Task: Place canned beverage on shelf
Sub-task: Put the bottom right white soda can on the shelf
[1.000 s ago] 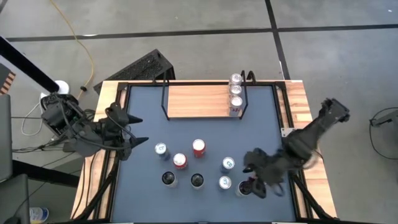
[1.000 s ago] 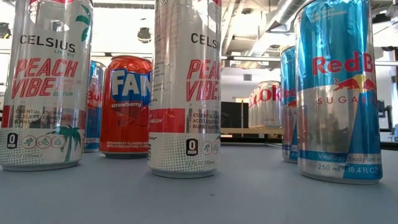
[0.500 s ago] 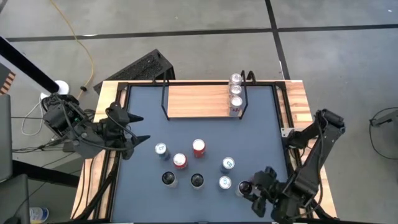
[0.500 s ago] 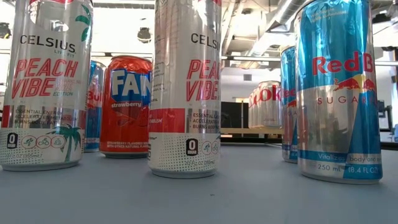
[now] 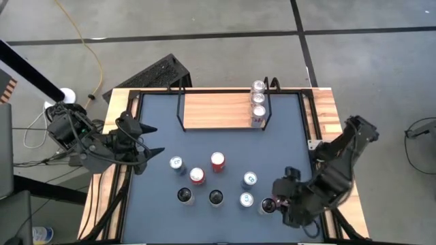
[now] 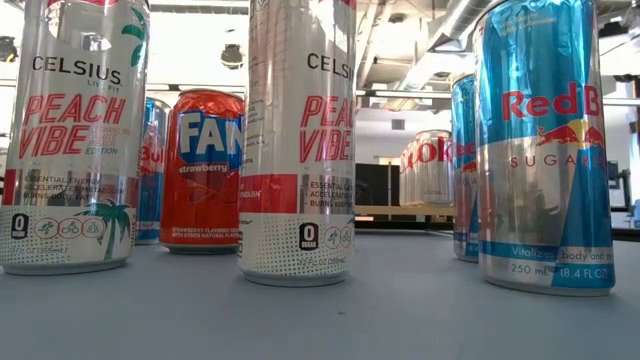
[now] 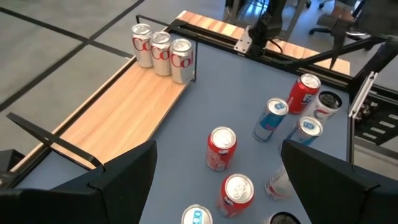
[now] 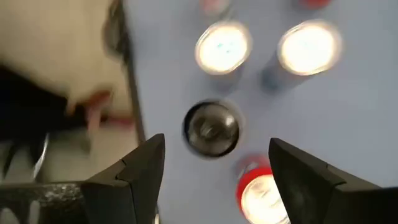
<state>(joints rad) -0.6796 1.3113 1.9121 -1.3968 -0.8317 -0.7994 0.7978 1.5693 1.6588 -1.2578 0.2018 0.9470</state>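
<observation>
Three silver cans already stand in a row at the right end of the shelf, the light-wood board at the far side of the worktop. Eight more cans wait upright in a loose cluster on the near half of the worktop. The step in hand looks like the reach for the next can: the right hand hangs over the near right corner, fingers apart and empty, just beside a dark-topped can. In the right wrist view that dark-topped can sits between the two open fingers but farther off, not yet enclosed. The next move would call for lowering the hand around that can, closing on it, then carrying it to the bare part of the shelf beside the silver cans. The left hand waits at the left side of the worktop, fingers apart, holding nothing. Compared with half a second earlier, the right hand has turned a little but barely moved from its place beside the can; the cans have not shifted.
</observation>
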